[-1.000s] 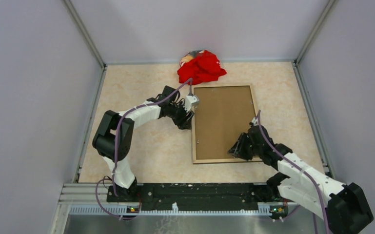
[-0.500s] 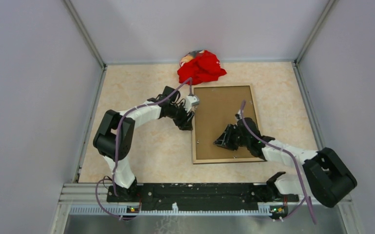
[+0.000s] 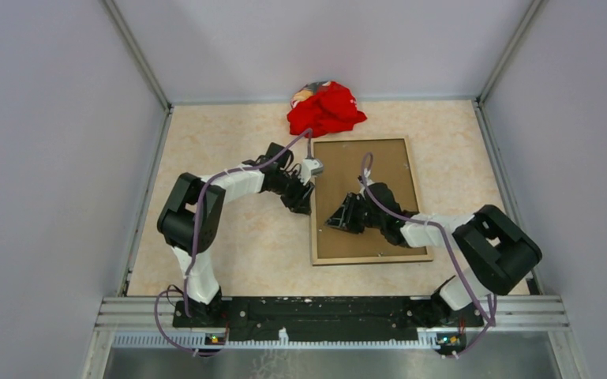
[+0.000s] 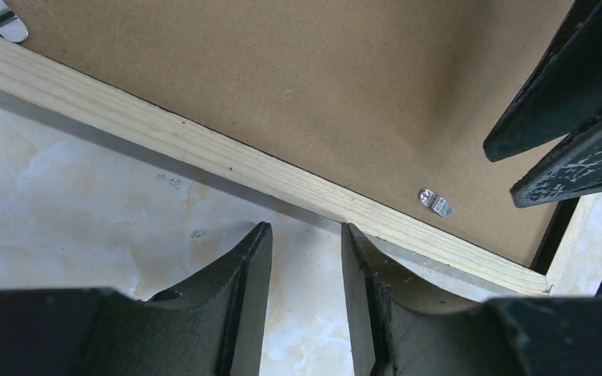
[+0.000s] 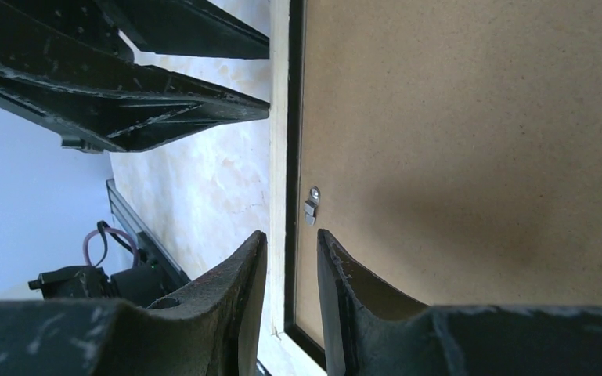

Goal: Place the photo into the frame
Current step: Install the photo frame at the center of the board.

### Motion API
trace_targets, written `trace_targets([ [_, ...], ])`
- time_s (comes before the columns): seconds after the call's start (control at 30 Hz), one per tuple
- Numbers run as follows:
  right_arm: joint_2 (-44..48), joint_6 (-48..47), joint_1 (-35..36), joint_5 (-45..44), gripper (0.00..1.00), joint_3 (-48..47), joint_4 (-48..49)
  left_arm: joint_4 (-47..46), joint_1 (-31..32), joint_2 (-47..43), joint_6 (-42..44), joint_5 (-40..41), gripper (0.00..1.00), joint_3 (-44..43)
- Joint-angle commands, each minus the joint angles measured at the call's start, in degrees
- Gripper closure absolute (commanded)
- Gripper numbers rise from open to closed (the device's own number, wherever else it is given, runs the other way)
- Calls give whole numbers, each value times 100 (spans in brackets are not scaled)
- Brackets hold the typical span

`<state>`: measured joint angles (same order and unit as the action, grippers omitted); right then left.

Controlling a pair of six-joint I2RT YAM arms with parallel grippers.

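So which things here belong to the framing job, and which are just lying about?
Job: frame, back up; brown backing sheet inside it; metal clips. Photo not in view.
Lying about: red cloth, beyond the frame.

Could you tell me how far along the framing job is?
Done: the frame lies face down with the brown backing board seated in it; the photo is out of sight, so unconfirmed. In hand: the left end effector and right end effector, open and empty, hover at the frame's long edge. Remaining: probably securing the metal tabs.
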<state>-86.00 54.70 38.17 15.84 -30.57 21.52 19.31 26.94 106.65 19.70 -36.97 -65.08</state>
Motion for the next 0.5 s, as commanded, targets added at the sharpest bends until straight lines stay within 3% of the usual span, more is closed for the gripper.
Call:
trace_targets([
  [0.0,-184,-8,111,106,70,-204,424,-128,0,27,-48,-253,55,-152],
  [0.27,-514,58,261,116,70,-181,616,121,-145,-116,-55,-600,44,-277],
  [0.47,-583,59,278,63,70,-186,642,16,-145,130,-231,-669,47,-411],
])
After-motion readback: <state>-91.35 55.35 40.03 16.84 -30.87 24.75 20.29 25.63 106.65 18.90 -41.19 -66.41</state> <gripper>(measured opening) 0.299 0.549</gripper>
